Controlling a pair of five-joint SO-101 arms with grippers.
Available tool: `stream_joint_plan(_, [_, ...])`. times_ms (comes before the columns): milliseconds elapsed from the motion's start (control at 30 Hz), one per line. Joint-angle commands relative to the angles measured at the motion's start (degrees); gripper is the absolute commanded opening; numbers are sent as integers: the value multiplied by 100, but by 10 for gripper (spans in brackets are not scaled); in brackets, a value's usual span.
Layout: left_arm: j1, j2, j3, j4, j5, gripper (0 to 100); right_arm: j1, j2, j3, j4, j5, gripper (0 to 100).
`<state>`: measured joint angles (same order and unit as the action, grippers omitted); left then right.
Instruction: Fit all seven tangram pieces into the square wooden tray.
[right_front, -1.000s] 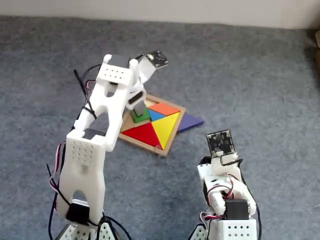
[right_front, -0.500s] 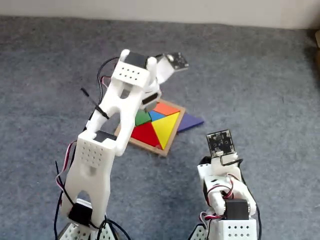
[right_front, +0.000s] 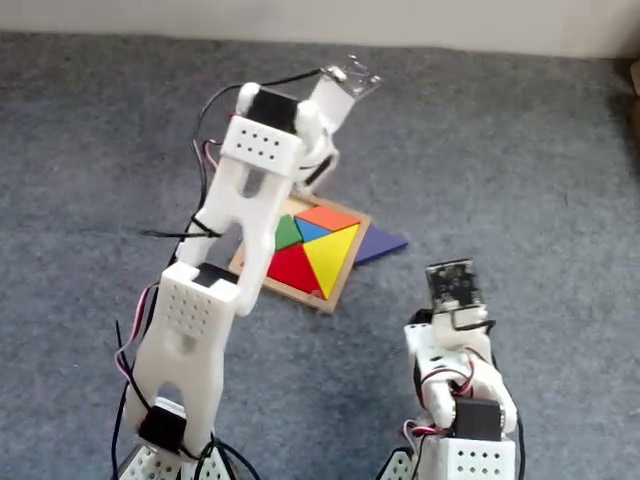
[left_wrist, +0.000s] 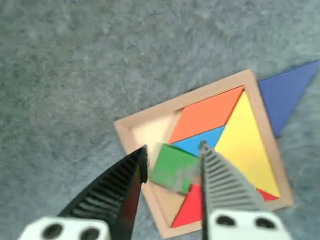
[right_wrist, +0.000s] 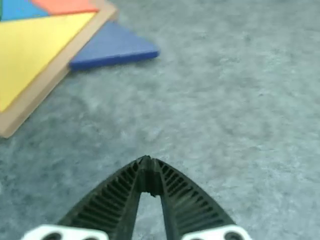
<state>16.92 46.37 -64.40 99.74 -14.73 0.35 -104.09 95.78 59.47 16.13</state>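
Observation:
The square wooden tray (right_front: 292, 291) lies on the grey carpet and holds orange (right_front: 328, 217), light blue, yellow (right_front: 334, 256), red (right_front: 288, 268) and green pieces. In the left wrist view the green square (left_wrist: 172, 167) lies askew near the tray's bare corner (left_wrist: 149, 133). My left gripper (left_wrist: 172, 149) hovers open above it, touching nothing. A dark blue triangle (right_front: 381, 243) rests on the carpet against the tray's right side, also seen as the dark blue triangle (right_wrist: 112, 47) from the right wrist. My right gripper (right_wrist: 148, 162) is shut and empty, low over the carpet short of that triangle.
Grey carpet (right_front: 520, 170) surrounds the tray on all sides. A pale wall strip runs along the far edge. The left arm's white links (right_front: 250, 200) stretch over the tray's left part in the high view.
The left arm has risen and swung away toward the far side, leaving the green square in the tray. The right arm has shifted slightly.

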Motion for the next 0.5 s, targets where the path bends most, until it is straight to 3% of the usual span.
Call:
stream_joint_plan(0, [321, -48, -268, 26, 475, 264, 462, -101, 637, -356, -70, 6])
stream_joint_plan(233, [1086, 119, -277, -9, 571, 263, 532, -101, 637, -382, -70, 6])
stream_joint_plan(467, [1552, 1191, -312, -360, 571, 263, 532, -101, 637, -382, -70, 6])
